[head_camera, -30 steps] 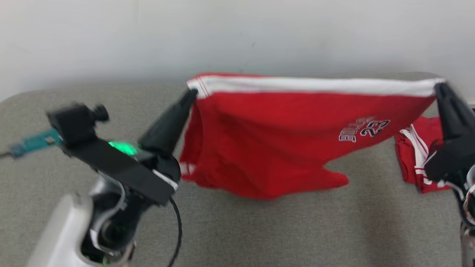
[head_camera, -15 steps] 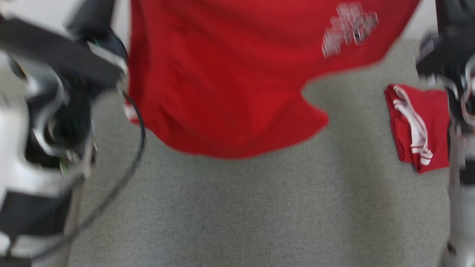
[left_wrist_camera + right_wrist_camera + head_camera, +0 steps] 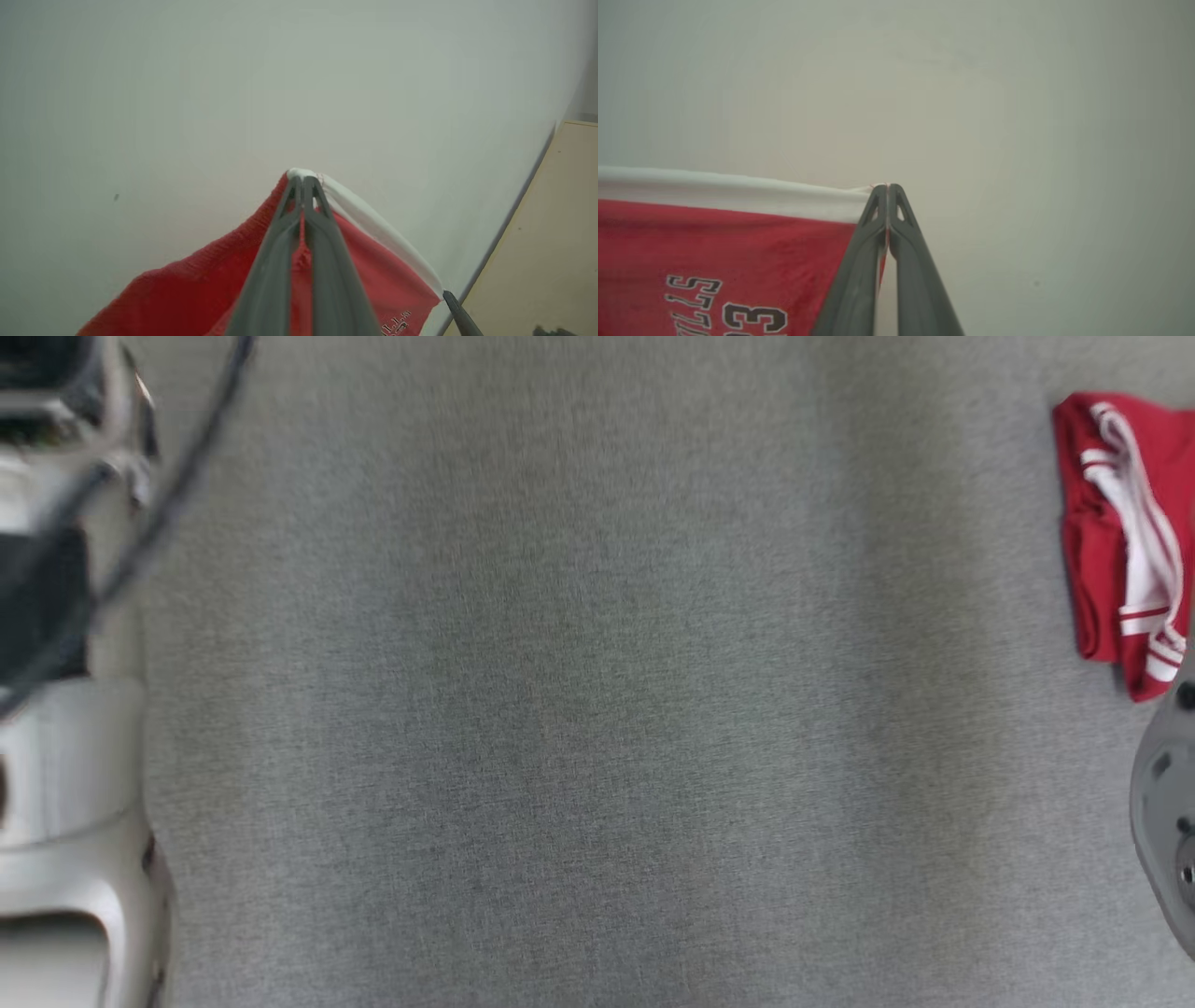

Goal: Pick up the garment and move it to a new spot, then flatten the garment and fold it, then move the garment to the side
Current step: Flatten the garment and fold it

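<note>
Head view has tilted down; left claw (image 3: 303,179), right claw (image 3: 887,187) still pinch garment (image 3: 714,233).

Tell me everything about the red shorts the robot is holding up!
The shorts are red, soft knit-looking cloth with a white band along the top edge and black-and-white lettering, cut off by the picture's edge. They hang in the air before a pale wall. The band is stretched fairly straight between two corners, the left end effector shut on one and the right end effector on the other. The red cloth droops below.
</note>
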